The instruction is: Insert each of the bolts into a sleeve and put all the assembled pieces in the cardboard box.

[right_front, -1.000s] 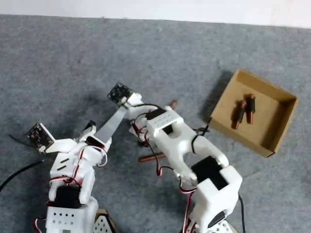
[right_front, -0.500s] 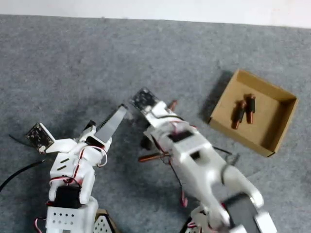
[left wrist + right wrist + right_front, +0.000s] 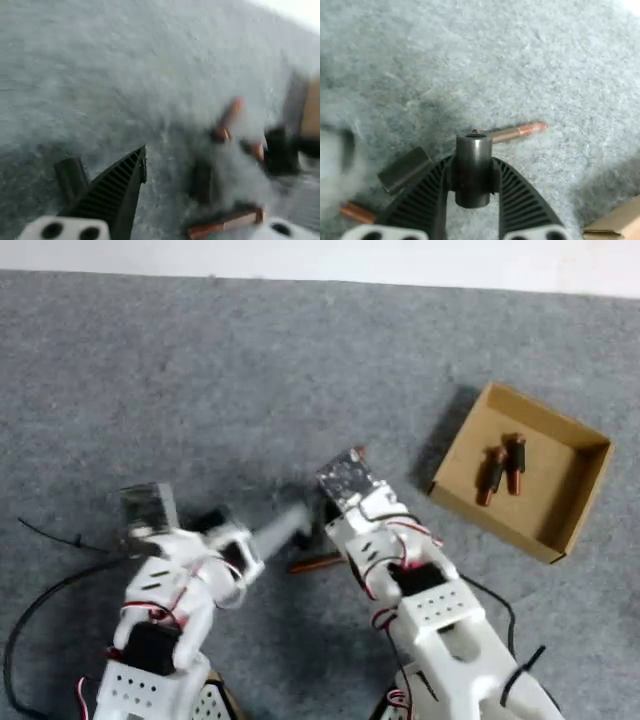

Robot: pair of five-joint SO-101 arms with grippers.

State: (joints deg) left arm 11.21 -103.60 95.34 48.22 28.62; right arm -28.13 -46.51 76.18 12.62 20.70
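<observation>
Left gripper [image 3: 283,530], well left of the cardboard box [image 3: 560,495]: open and holding nothing. Right gripper [image 3: 473,167], nearer the box, is clamped on one upright black sleeve [image 3: 473,145]. Loose on the carpet [image 3: 200,370] left of the box I count three copper bolts [image 3: 517,132] and two lying sleeves [image 3: 404,170]. Inside the box: two assembled pieces [image 3: 490,475].

Motion-blurred bolts [image 3: 228,116] & sleeves [image 3: 202,183] in L wrist view; cardboard box [image 3: 614,226] cut by edge.

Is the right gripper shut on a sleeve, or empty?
Shut on one. The right gripper has a black sleeve clamped between its fingers, which press against both its sides.
</observation>
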